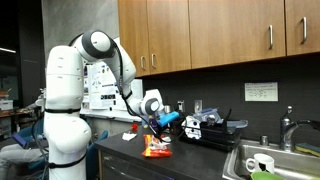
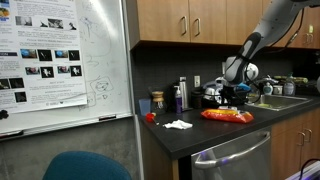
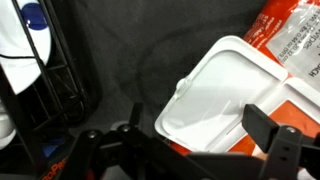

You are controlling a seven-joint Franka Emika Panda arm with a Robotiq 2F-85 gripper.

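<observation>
An orange wipes pack lies flat on the dark counter, and it shows in both exterior views. In the wrist view the pack has a white plastic flip lid. My gripper hangs just above the pack with its two black fingers apart, one on either side of the lid's near edge. It is open and holds nothing. In the exterior views the gripper points down over the pack.
A black wire rack holding a white item with a blue cap stands beside the pack. A sink with a faucet is along the counter. A crumpled white tissue, a small red object and bottles sit near a whiteboard.
</observation>
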